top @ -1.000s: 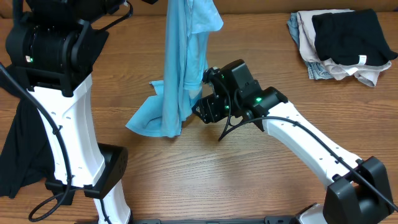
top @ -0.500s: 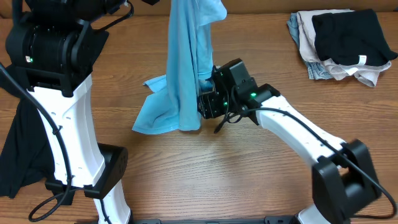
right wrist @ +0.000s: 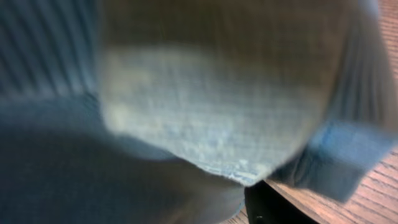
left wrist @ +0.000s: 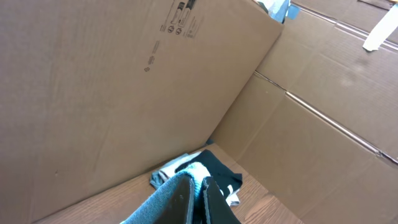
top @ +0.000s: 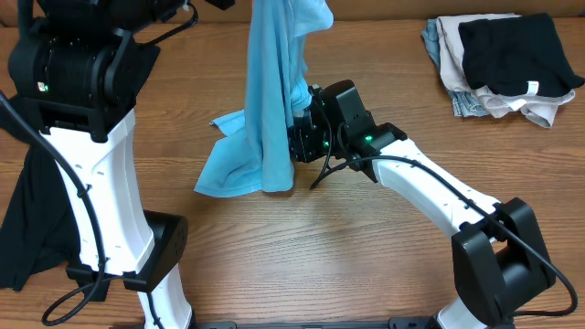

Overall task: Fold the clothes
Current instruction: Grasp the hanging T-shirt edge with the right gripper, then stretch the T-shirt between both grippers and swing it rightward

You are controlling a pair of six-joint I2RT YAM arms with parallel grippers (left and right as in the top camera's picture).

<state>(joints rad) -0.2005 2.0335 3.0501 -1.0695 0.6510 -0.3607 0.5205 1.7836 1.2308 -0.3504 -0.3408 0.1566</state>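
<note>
The soft light blue T-shirt (top: 265, 91) is hanging as a long column, hem crumpling on the wood-grain table (top: 366, 265). The left gripper (left wrist: 198, 200) is clamping its cloth. The right gripper (top: 298, 137), at its 3 o'clock, is nosing into fabric, jaws hidden, state unclear.

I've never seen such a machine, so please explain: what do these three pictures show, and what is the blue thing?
These are two robot arms at a wooden table, each ending in two-finger jaws. One picture looks down from above; the other two come from small cameras on the wrists. The left arm reaches high and seems to hold a light blue T-shirt by its top, so it hangs with its lower end on the table. The right arm is against the shirt; its camera shows only blurred blue cloth, so its grip is unclear. A pile of other clothes lies in the far corner, a dark garment at left.
</note>
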